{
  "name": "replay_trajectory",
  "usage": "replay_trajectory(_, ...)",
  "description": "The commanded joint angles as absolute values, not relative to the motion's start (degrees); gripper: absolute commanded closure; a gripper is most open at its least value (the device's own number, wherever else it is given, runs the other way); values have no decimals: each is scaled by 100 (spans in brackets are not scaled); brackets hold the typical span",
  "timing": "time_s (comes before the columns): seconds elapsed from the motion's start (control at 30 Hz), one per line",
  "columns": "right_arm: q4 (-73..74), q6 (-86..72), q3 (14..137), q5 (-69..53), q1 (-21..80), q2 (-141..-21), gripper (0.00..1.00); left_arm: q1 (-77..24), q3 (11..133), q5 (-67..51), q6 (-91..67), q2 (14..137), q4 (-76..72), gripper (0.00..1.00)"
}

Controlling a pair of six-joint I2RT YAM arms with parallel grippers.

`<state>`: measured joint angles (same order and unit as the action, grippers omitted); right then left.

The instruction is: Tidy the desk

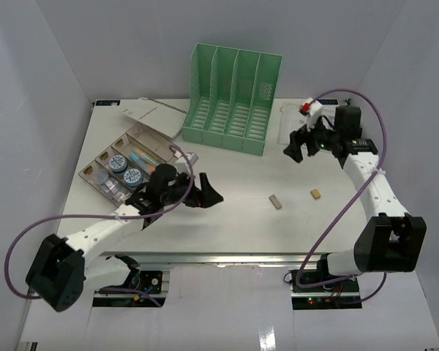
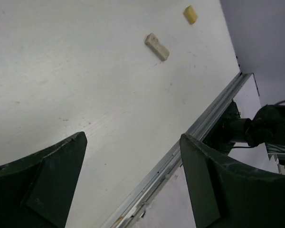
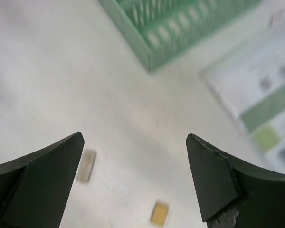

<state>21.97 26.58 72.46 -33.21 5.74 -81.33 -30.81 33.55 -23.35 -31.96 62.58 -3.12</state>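
The white desk has a metal rail along its front edge. A small grey block and a small yellow block lie right of centre. My left gripper is open and empty, well above the desk left of the grey block. In the left wrist view the gripper frames bare desk and the rail, with the grey block and yellow block beyond. My right gripper is open and empty, above the desk behind both blocks.
A green file rack stands at the back centre; it also shows in the right wrist view. A clear compartment box with small items sits at the left. Papers lie at the back left and back right.
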Motion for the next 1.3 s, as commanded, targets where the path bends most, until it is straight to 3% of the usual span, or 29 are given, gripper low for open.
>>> replay_trajectory(0.0, 2804, 2096, 6065, -3564, -446, -7796, 4, -4221, 4526, -446, -4276, 7397, 388, 16)
replay_trajectory(0.1, 2774, 1940, 5475, -3528, -1158, -7501, 8, -5008, 5820, 554, -4781, 8828, 1394, 26)
replay_trajectory(0.33, 2676, 1947, 4790, -3695, -1885, -7228, 18, -6094, 9903, 2577, -5828, 12051, 4691, 26)
replay_trajectory(0.4, 2616, 2007, 4708, -3704, -2140, -7083, 17, -6303, 11478, 2912, -6168, 12750, 5918, 26)
replay_trajectory(0.5, 2652, 2084, 4630, -3999, -2615, -7011, 17, -6383, 12538, 2892, -6348, 13568, 6486, 26)
replay_trajectory(0.77, 2917, 2311, 4631, -4711, -3225, -7026, 18, -6381, 12909, 2457, -6452, 13915, 6165, 41)
replay_trajectory(1.07, 2778, 2272, 4513, -4768, -3230, -6711, 18, -6381, 13004, 2206, -6513, 14252, 6131, 41)
replay_trajectory(1.27, 2760, 2268, 4474, -4816, -3234, -6698, 19, -6286, 13040, 2130, -6443, 14297, 5854, 31)
